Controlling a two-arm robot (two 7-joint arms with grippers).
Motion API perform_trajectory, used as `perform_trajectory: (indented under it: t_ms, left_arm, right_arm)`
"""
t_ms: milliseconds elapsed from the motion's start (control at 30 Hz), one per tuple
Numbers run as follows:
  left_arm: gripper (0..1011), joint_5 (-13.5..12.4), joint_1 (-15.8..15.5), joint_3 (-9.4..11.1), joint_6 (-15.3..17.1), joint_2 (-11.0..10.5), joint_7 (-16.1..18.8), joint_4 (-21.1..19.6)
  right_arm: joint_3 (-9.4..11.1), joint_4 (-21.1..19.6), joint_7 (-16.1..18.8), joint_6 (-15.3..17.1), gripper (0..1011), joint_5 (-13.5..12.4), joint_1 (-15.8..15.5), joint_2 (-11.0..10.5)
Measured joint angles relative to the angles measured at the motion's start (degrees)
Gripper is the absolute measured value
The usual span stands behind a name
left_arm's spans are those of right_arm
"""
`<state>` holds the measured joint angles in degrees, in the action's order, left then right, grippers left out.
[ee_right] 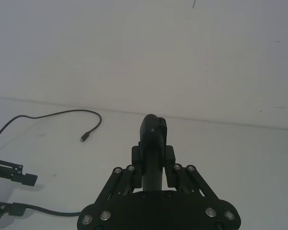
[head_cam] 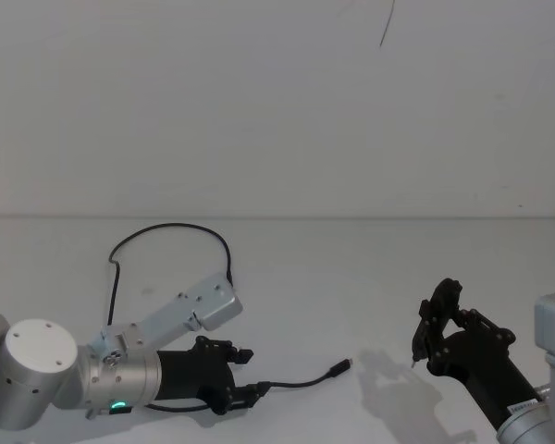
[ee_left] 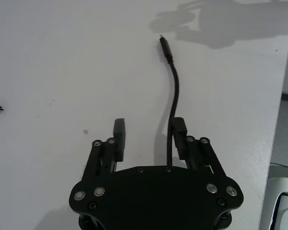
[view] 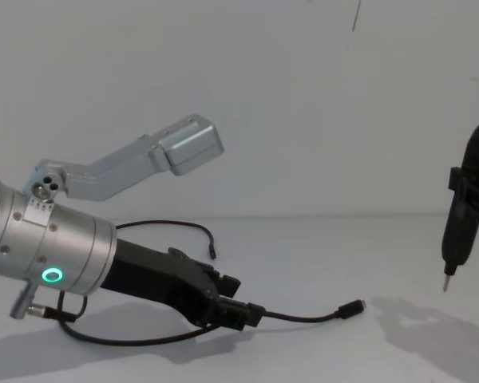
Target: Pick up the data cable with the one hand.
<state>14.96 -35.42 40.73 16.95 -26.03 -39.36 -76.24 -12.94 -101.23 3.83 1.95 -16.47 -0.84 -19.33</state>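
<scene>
Head view: the left tool (head_cam: 246, 374) sits low at the near left of the bench (head_cam: 351, 277), fingers apart, the cable (head_cam: 301, 381) running right from between them. Left wrist view: the cable (ee_left: 175, 91) lies on the bench, just beside one finger (ee_left: 178, 128). Right wrist view: the right tool (ee_right: 153, 154) is clamped on a screwdriver (ee_right: 153, 128). Chest view: the screwdriver (view: 457, 239) hangs above the bench, at the right

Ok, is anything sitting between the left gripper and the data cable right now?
Nothing visible does. The left gripper is open, low over the table, and the data cable runs between its fingers, close beside one of them. The right gripper, holding a screwdriver-like tool, is off to the right, apart from the cable.
</scene>
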Motion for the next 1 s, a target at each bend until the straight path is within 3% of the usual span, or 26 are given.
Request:
perform_trajectory:
  t_ms: [233, 567, 1000]
  left_arm:
    - [345, -0.1, 0.0, 0.0, 0.0, 0.0, 0.0, 0.1]
    - [62, -0.1, 0.0, 0.1, 0.0, 0.1, 0.0, 0.1]
    - [28, -0.1, 0.0, 0.1, 0.0, 0.1, 0.0, 0.1]
  right_arm:
    - [0.0, 0.0, 0.0, 0.0, 263, 0.0, 0.0, 0.0]
    - [0.0, 0.0, 0.0, 0.0, 263, 0.0, 0.0, 0.0]
    - [0.0, 0.0, 0.0, 0.0, 263, 0.0, 0.0, 0.0]
